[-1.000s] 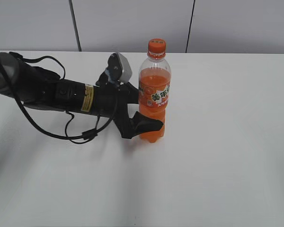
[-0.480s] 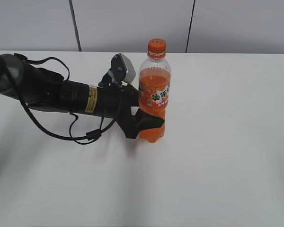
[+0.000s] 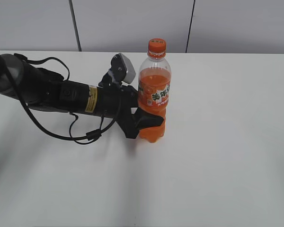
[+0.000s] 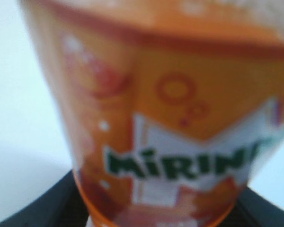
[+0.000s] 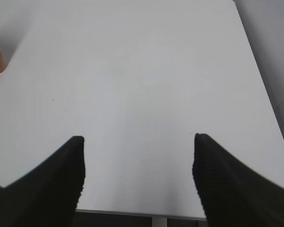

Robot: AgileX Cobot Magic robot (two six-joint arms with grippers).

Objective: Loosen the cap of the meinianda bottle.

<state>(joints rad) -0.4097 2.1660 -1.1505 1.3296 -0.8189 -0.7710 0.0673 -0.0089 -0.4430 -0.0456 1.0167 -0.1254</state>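
White table (image 3: 217, 165) held the meinianda bottle (image 3: 154, 94) upright, cap (image 3: 156, 46) on top. Left gripper (image 3: 150, 124) straddled its lower body; clamped or not, unclear. Right gripper (image 5: 137, 177) gaped, well apart.
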